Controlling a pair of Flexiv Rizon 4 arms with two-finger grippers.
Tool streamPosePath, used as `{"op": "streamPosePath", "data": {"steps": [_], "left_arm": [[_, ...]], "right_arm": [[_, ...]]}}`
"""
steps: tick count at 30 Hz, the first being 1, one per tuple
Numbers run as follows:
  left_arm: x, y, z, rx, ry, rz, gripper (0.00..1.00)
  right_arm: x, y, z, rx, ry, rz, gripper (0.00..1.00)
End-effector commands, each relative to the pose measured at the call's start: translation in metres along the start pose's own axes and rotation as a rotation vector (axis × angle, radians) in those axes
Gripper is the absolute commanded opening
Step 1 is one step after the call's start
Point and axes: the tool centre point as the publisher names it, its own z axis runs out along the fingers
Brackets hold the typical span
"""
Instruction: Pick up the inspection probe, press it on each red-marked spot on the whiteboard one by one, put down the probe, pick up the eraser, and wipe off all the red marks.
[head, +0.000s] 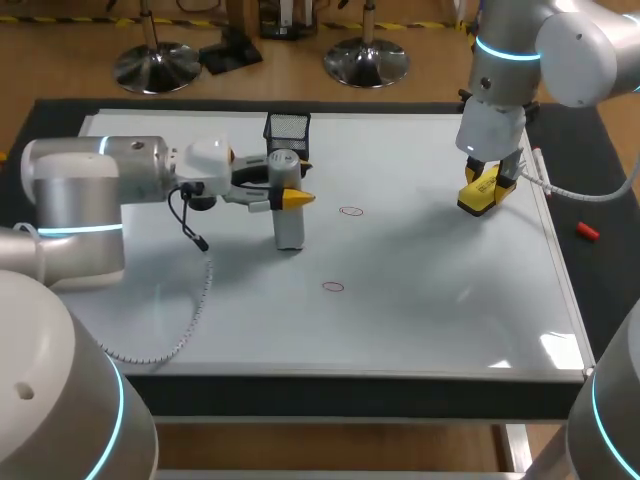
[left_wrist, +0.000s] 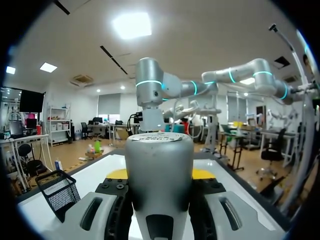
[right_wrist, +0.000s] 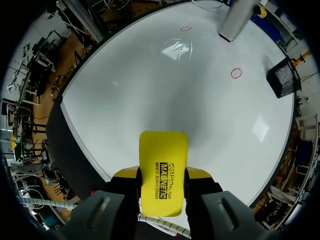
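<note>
A silver cylindrical probe (head: 288, 215) (left_wrist: 159, 170) stands upright over the whiteboard (head: 420, 310), left of the far red ring (head: 351, 211). My left gripper (head: 288, 198) (left_wrist: 160, 175) is shut on its upper part. A second red ring (head: 333, 287) lies nearer the front. My right gripper (head: 483, 190) (right_wrist: 162, 175) is shut on the yellow eraser (head: 480, 192) (right_wrist: 163, 177) and hangs over the board's right side. From the right wrist, both rings (right_wrist: 236, 73) (right_wrist: 186, 28) and the probe (right_wrist: 235, 20) lie far ahead.
A black mesh basket (head: 287, 130) (left_wrist: 56, 192) (right_wrist: 281, 77) stands at the board's back, just behind the probe. A small red object (head: 587, 231) lies on the dark table right of the board. A coiled cable (head: 185, 320) trails under my left arm.
</note>
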Motion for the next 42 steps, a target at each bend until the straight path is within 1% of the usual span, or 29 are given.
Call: {"op": "streamPosePath", "data": {"steps": [1, 8, 12, 17, 27, 38, 42], "left_arm": [[0.004, -0.007, -0.01, 0.005, -0.027, 0.01, 0.0], [0.002, -0.02, -0.028, -0.007, -0.101, 0.015, 0.0], [0.002, -0.026, -0.042, -0.018, -0.158, 0.02, 0.0], [0.006, -0.033, -0.062, -0.023, -0.22, 0.038, 0.0], [0.012, -0.038, -0.105, -0.02, -0.358, 0.05, 0.0], [0.015, -0.041, -0.139, -0.011, -0.468, 0.067, 0.0], [0.017, -0.041, -0.156, -0.016, -0.512, 0.071, 0.0]], "right_arm": [[-0.001, -0.001, -0.001, 0.002, 0.004, -0.001, 0.0], [-0.001, -0.001, -0.001, 0.002, 0.004, -0.001, 0.0], [-0.001, -0.001, -0.001, 0.002, 0.004, -0.001, 0.0], [-0.001, -0.001, -0.001, 0.002, 0.004, -0.001, 0.0], [-0.001, -0.001, -0.001, 0.002, 0.004, -0.001, 0.0], [-0.001, -0.001, -0.001, 0.002, 0.004, -0.001, 0.0], [-0.001, -0.001, -0.001, 0.002, 0.004, -0.001, 0.0]]}}
